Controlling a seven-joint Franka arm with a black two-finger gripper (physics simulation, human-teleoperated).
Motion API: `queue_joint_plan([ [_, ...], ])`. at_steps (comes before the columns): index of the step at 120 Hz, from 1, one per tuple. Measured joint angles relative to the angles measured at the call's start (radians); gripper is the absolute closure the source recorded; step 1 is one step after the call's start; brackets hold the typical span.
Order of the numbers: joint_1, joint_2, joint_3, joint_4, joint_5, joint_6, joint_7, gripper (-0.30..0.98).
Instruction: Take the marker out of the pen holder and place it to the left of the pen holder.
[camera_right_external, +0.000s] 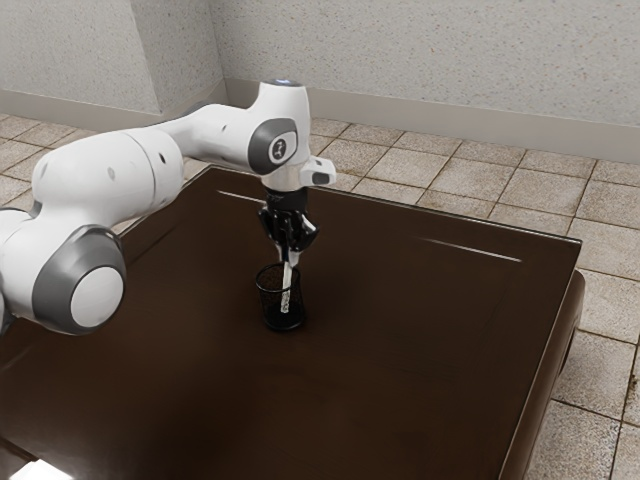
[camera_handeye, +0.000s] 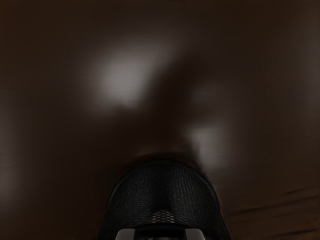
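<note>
My gripper (camera_right_external: 289, 256) points down just above the mesh pen holder in the exterior view; whether it is open or shut cannot be told. The white marker (camera_right_external: 286, 289) stands nearly upright, its lower part inside the black pen holder (camera_right_external: 282, 322) and its upper end reaching up to the gripper's tip, where it is hidden. In the wrist view, part of the gripper (camera_handeye: 160, 234) overlaps the dark mesh of the pen holder (camera_handeye: 162, 192) at the lower edge. The holder rests upright on the table.
The dark brown table (camera_right_external: 400, 350) extends around the holder on all sides. Its raised far edge runs behind the arm, and its edge on the exterior view's right drops to a tiled floor (camera_right_external: 600, 295). A wall stands behind.
</note>
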Motion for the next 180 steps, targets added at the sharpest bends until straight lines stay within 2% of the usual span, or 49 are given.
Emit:
queue_joint_plan([
  [21,-0.001,-0.03,0.003,0.0,0.007,-0.002,0.0,0.72],
  [45,0.004,-0.217,0.006,-0.007,0.019,-0.036,-0.001,0.76],
  [58,0.007,-0.263,0.061,-0.008,0.047,-0.094,0.0,0.77],
  [76,0.025,-0.2,0.122,-0.042,0.084,-0.192,0.002,0.77],
  [103,0.041,-0.088,0.117,-0.061,0.124,-0.295,0.007,0.78],
  [142,0.031,-0.009,0.1,-0.051,0.132,-0.329,0.012,0.78],
  [168,0.048,-0.002,0.081,-0.036,0.118,-0.334,0.011,0.34],
  [180,0.061,-0.106,0.077,-0.04,0.07,-0.304,0.0,0.22],
])
